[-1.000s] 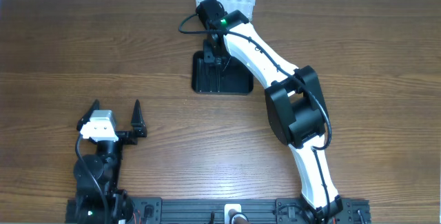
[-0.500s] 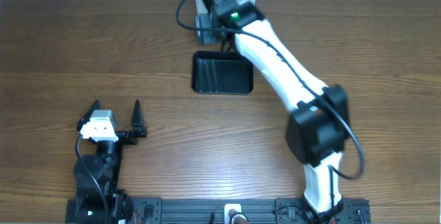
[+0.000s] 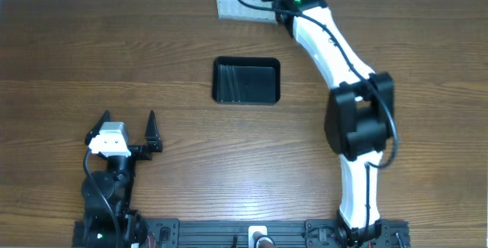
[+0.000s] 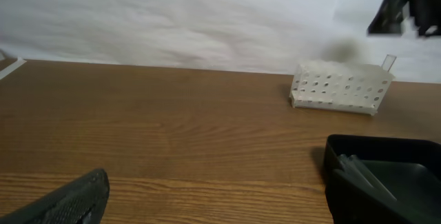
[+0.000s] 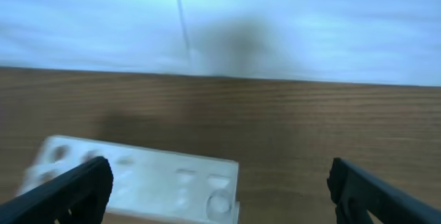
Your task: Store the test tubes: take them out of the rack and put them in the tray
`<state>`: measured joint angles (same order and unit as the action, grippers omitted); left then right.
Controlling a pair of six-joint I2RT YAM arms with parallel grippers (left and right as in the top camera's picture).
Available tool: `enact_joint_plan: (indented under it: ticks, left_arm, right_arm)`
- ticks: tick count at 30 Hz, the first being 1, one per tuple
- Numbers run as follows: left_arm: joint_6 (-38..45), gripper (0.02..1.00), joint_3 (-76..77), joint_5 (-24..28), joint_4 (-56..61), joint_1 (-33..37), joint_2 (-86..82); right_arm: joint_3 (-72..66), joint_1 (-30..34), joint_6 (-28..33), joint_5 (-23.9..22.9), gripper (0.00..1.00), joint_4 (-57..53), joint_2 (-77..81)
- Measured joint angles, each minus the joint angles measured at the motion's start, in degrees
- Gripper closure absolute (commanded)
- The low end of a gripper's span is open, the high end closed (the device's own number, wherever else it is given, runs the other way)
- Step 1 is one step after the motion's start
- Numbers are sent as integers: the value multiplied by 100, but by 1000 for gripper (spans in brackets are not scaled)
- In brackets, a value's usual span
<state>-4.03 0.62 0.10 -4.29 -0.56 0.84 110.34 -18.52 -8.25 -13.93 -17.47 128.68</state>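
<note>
Your left gripper (image 3: 128, 118) sat near its base at the left of the table, fingers spread wide with nothing between them. To its right, mid-table, the black tray (image 3: 216, 88) held several clear test tubes (image 4: 358, 176) lying flat. Beyond the tray, at the far edge, stood the white rack (image 3: 232, 8). You could make out one tube (image 4: 388, 62) upright at its end, the top poking above the rack. Your right gripper (image 5: 219, 169) hung over the rack, fingers parted and empty.

Judgement: the tube looked light, thin-walled, smooth and clear, so probably slippery and apt to crack under a hard squeeze. Glass or plastic: you could not tell. The place to take it was the exposed upper part above the rack, closing gently and drawing straight up, lest it bind in its hole and drag the light rack along.

The table (image 3: 76, 49) was flat, smooth wood grain; a dropped tube would likely roll. A plain pale wall (image 4: 172, 17) stood behind the far edge.
</note>
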Motion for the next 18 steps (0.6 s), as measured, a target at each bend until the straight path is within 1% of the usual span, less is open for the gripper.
enact_joint_plan:
  ticks: [5,11,15,18]
  left_arm:
    - [0,18,0,0,0,0,0]
    - [0,18,0,0,0,0,0]
    - [0,18,0,-2,0,0,0]
    - [0,18,0,0,0,0,0]
  right_arm:
    - [-2,-35,72,0,34,286,332]
    - [-2,-42,90,-9,180,286,404]
    - [-2,-42,61,-68,242,210,404]
    - [-2,-42,-70,-192,286,46,404]
